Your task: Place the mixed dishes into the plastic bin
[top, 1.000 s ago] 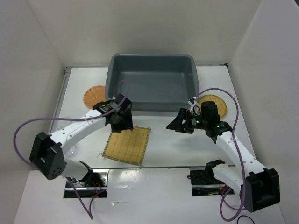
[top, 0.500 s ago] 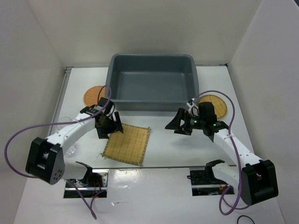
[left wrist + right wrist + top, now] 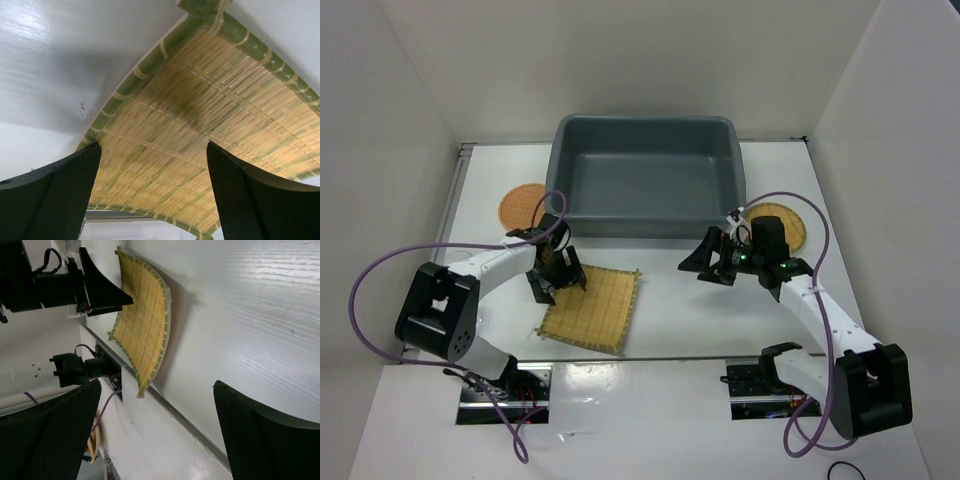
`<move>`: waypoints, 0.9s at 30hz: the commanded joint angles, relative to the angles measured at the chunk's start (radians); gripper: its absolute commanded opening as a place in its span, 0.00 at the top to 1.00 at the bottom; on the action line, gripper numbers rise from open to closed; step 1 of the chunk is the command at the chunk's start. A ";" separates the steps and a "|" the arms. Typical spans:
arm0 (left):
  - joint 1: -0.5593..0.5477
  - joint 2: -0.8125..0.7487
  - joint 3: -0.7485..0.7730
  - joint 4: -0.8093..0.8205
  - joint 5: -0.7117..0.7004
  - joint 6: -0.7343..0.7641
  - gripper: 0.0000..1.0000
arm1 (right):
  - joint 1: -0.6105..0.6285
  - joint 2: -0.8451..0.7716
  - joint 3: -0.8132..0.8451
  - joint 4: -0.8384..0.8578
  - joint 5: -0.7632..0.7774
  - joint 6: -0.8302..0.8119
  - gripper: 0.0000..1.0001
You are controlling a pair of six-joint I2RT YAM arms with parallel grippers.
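The square tan woven mat (image 3: 595, 310) lies flat on the white table in front of the dark grey plastic bin (image 3: 645, 122), which has nothing in it. My left gripper (image 3: 558, 280) hangs open just above the mat's upper left corner; in the left wrist view the mat (image 3: 200, 115) fills the space between the black fingers (image 3: 55, 195). My right gripper (image 3: 705, 262) stands open to the mat's right, with only bare table between its jaws, and looks across at the mat (image 3: 145, 325). An orange-brown round tray (image 3: 523, 205) sits left of the bin. A yellow round tray (image 3: 790, 228) sits to the bin's right, partly behind the right arm.
White walls close in the table on three sides. A metal rail (image 3: 640, 358) runs along the table's near edge, past the mat's lower side. Purple cables (image 3: 380, 270) loop out from both arms.
My left gripper has slid left and toward me from the mat's top edge to its upper left corner, its jaws opening wider. The right gripper has barely shifted.
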 commanded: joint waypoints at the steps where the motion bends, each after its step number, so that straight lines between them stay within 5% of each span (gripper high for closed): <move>1: 0.003 0.067 -0.080 0.141 0.047 -0.044 0.07 | -0.027 0.000 0.041 0.000 0.008 -0.022 0.03; 10: -0.193 0.174 -0.077 0.308 0.169 -0.233 0.08 | -0.036 0.000 0.031 -0.011 0.048 -0.022 0.03; 17: -0.365 0.244 0.119 0.272 0.158 -0.300 0.08 | -0.036 0.000 0.022 -0.020 0.068 -0.022 0.03; 27: -0.386 0.029 0.179 0.137 0.092 -0.319 0.00 | -0.055 -0.049 0.020 -0.074 0.215 -0.013 0.03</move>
